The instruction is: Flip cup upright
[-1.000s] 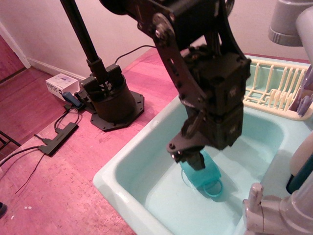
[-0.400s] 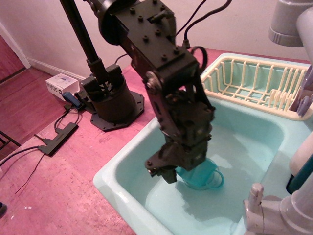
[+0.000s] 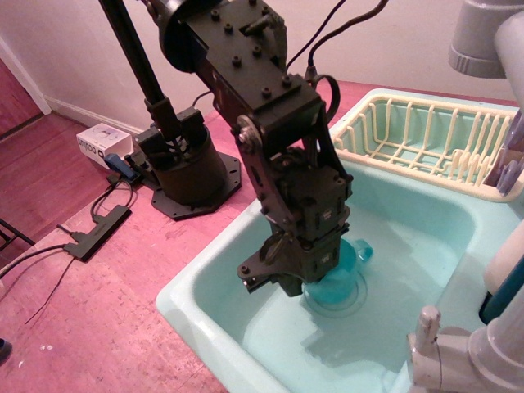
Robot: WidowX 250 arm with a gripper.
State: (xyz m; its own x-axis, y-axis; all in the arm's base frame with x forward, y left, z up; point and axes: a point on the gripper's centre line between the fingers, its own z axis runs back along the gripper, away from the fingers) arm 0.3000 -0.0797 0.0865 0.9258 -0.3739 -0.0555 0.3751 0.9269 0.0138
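Observation:
The teal cup (image 3: 337,277) is in the pale mint sink (image 3: 196,307), down on the sink floor. Its loop handle (image 3: 362,250) points up and to the right, and a round edge of it rests on the floor. My black gripper (image 3: 282,285) reaches down into the sink and presses against the cup's left side. Its fingers seem closed on the cup's wall. The wrist body hides the fingertips and the cup's left half, so I cannot tell which end of the cup faces up.
A cream dish rack (image 3: 426,139) stands at the back right of the sink. A grey faucet (image 3: 458,352) is at the front right, with bottles (image 3: 503,274) at the right edge. The arm's base (image 3: 184,168) and cables lie on the pink tabletop to the left.
My wrist has swung left and turned in the sink. The cup turned with it: its handle went from low at the front right to higher at the back right.

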